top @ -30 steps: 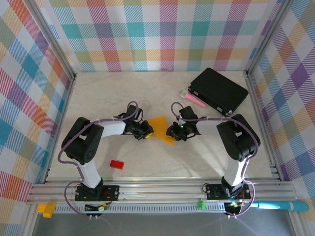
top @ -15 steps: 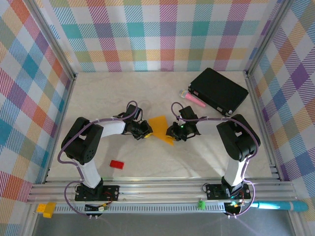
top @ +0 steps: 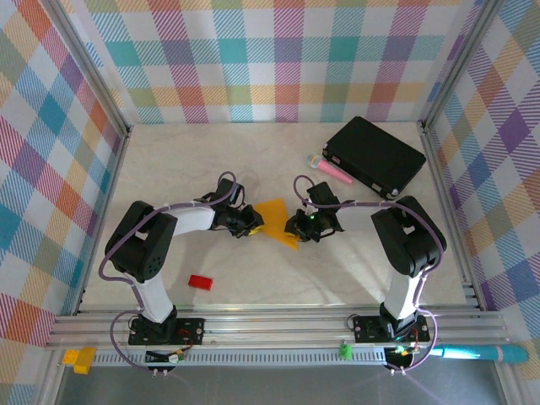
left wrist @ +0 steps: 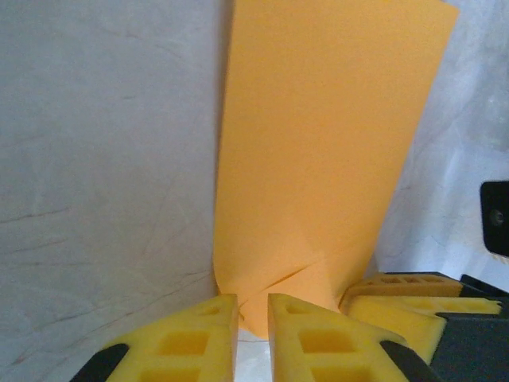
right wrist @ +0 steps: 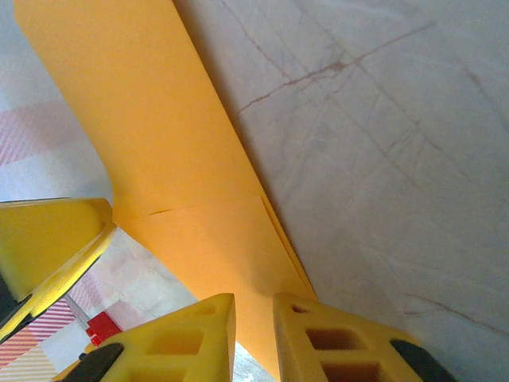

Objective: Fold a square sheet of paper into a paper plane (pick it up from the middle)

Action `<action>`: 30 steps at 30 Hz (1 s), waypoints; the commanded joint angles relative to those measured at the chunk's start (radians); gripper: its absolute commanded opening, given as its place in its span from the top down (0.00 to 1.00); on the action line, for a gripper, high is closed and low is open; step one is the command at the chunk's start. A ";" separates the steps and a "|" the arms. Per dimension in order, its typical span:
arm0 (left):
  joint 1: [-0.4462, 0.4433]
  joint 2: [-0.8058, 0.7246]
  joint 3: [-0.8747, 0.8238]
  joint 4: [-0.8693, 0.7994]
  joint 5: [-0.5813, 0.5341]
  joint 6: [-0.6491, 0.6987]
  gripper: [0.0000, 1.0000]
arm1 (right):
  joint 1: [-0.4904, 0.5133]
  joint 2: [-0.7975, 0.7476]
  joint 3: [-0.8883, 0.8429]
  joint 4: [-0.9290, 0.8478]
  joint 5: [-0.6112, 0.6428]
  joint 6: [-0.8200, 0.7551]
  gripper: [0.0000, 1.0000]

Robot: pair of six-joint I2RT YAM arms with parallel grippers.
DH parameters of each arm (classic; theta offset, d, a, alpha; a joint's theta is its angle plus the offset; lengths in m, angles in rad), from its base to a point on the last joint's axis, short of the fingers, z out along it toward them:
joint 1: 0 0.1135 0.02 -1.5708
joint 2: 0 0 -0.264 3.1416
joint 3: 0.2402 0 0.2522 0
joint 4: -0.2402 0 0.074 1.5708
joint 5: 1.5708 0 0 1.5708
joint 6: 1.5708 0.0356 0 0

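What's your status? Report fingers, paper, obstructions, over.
Both pinching: left fingers and right fingers shut on opposite ends of the paper. It's folded, held between the arms. The red block and black box sit well aside.

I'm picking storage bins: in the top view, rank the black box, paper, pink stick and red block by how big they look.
1. black box
2. paper
3-4. pink stick and red block: too close to rank; the stick looks longer, the block wider.
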 commanded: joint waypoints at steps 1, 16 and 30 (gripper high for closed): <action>0.010 -0.026 0.013 -0.057 -0.032 0.014 0.82 | 0.011 0.114 -0.053 -0.123 0.101 -0.003 0.79; 0.010 0.017 0.019 -0.025 0.005 -0.013 0.85 | 0.011 0.115 -0.053 -0.123 0.103 -0.004 0.79; 0.010 0.025 0.033 -0.039 0.000 -0.003 0.85 | 0.011 0.120 -0.055 -0.118 0.102 -0.003 0.79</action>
